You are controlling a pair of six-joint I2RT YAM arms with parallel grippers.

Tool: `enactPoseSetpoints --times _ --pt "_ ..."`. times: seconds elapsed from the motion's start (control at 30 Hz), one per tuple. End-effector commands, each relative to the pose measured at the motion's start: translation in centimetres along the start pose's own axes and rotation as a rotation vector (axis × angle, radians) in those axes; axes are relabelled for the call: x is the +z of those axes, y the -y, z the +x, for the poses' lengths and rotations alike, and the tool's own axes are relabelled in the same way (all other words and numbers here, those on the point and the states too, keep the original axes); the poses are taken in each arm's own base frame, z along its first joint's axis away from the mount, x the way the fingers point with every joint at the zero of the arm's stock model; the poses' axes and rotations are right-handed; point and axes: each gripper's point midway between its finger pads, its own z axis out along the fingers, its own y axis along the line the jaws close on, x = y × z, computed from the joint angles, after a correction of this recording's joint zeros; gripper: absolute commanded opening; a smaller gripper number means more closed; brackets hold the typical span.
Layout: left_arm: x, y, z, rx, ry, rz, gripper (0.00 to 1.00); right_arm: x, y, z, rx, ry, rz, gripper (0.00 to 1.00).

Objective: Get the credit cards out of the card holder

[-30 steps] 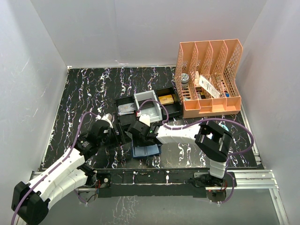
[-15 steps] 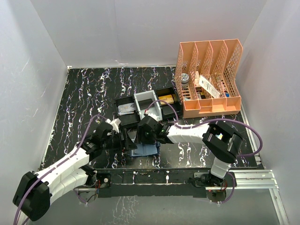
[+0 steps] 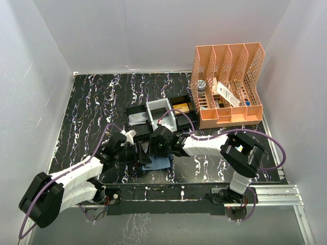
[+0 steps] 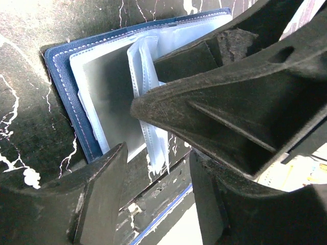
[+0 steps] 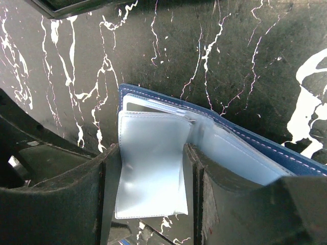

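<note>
The navy card holder (image 3: 159,164) lies open near the table's front edge, its clear sleeves fanned out. In the right wrist view my right gripper (image 5: 152,153) is shut on one raised sleeve leaf, which bows between the fingers. The holder's navy cover (image 5: 245,133) lies behind it. My left gripper (image 4: 158,168) stands open at the holder's left side, and the lower corner of the raised leaves hangs between its fingers, untouched. A grey card (image 4: 110,97) shows in the flat sleeve on the navy cover (image 4: 61,76). Both grippers (image 3: 142,153) (image 3: 159,145) crowd over the holder.
A black-and-white compartment tray (image 3: 137,109) stands just behind the holder, with a tan-gold block (image 3: 180,107) and a grey card (image 3: 138,119) in it. An orange file rack (image 3: 230,87) fills the back right. The table's front rail (image 3: 204,190) runs close by.
My left arm has reached right to the holder's edge and its jaws have narrowed. The right gripper moved a little to the right and stays on the sleeve leaf.
</note>
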Motion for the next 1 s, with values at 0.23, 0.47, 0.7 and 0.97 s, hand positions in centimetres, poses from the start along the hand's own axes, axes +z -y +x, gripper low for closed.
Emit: enactPoseSetpoints --times 0.23,0.47,0.7,0.97 --pt "1.0 2.1 -0.2 -0.019 -0.012 0.121 0.43 -0.1 0.2 1.2 0.005 -0.05 -0.026 0.49" --pt "1.2 2.3 -0.5 -0.029 0.005 0.129 0.43 -1.7 -2.3 -0.3 0.001 -0.032 -0.115 0.59" --pt "1.7 3.0 -1.0 -0.022 -0.004 0.138 0.45 -3.9 -1.8 -2.9 0.012 0.049 -0.049 0.68" --pt "2.9 4.7 -1.3 0.01 -0.032 0.148 0.47 -7.2 3.2 -5.5 0.119 0.167 0.016 0.72"
